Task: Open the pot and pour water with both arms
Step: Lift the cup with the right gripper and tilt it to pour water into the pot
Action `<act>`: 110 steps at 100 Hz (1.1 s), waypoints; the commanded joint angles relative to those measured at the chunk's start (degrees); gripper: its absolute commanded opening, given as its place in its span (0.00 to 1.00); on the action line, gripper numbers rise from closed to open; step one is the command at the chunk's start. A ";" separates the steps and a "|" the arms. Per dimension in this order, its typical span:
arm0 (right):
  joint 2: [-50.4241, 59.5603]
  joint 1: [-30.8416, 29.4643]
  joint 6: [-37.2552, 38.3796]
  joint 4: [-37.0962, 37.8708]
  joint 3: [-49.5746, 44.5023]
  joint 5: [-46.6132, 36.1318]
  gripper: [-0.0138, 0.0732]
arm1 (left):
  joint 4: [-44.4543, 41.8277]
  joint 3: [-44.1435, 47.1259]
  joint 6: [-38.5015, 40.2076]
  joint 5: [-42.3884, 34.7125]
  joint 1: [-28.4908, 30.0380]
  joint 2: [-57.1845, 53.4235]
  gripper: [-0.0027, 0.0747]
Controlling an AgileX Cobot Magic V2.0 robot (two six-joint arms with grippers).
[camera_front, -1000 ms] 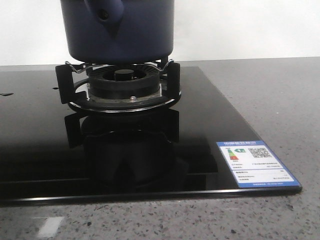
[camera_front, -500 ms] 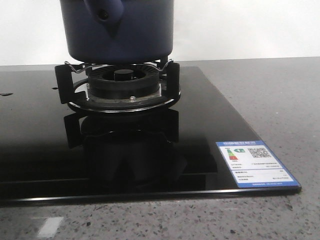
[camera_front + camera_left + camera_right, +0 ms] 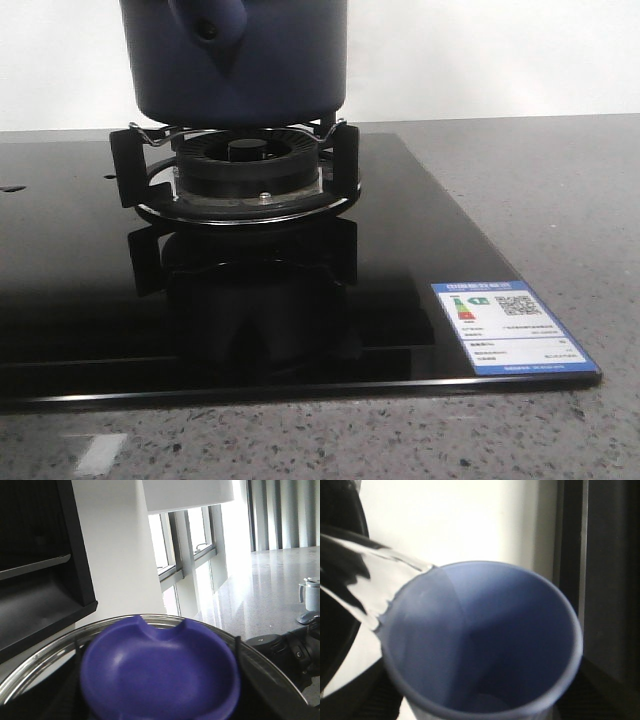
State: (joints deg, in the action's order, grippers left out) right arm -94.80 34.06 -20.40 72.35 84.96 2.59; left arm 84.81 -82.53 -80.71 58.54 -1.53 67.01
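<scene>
Sitting on burner [image 3: 245, 180]: pot [image 3: 240, 60], top cropped | cup [image 3: 485, 640] fills right wrist view | both jaws unseen, state unknown

The pot [image 3: 240, 60] is dark navy blue and round, with a rounded base. It sits upright on the black burner grate, its upper part cut off by the top of the front view. A stubby tubular handle with a round hole at its end juts from its near side toward the camera. In the left wrist view a blurred purple-blue knob with a notched edge sits on a glass disc rimmed in metal, close up against the left end effector, whose fingers are not visible.
</scene>
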 commanded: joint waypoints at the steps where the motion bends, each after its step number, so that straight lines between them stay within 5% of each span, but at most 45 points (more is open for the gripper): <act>1: 2.78 -0.36 -0.45 2.37 2.51 0.06 0.50 | 5.44 -1.98 0.68 -1.77 -0.53 -1.43 0.35; 44: 2.78 -0.36 -0.45 28.40 2.87 0.16 0.50 | 5.44 -1.98 0.68 -1.77 -0.53 -1.43 0.35; 93: 2.64 -0.36 5.03 26.94 8.64 1.27 0.50 | 5.31 -1.98 0.68 -1.77 -0.53 -1.43 0.35; 110: 2.54 -0.36 16.21 10.01 8.13 1.86 0.50 | 5.31 -1.98 0.68 -1.22 -0.53 -1.43 0.35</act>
State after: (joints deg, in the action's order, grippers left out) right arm -94.80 34.06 -11.49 92.25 91.13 2.66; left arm 84.79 -82.53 -80.63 58.64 -1.53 67.01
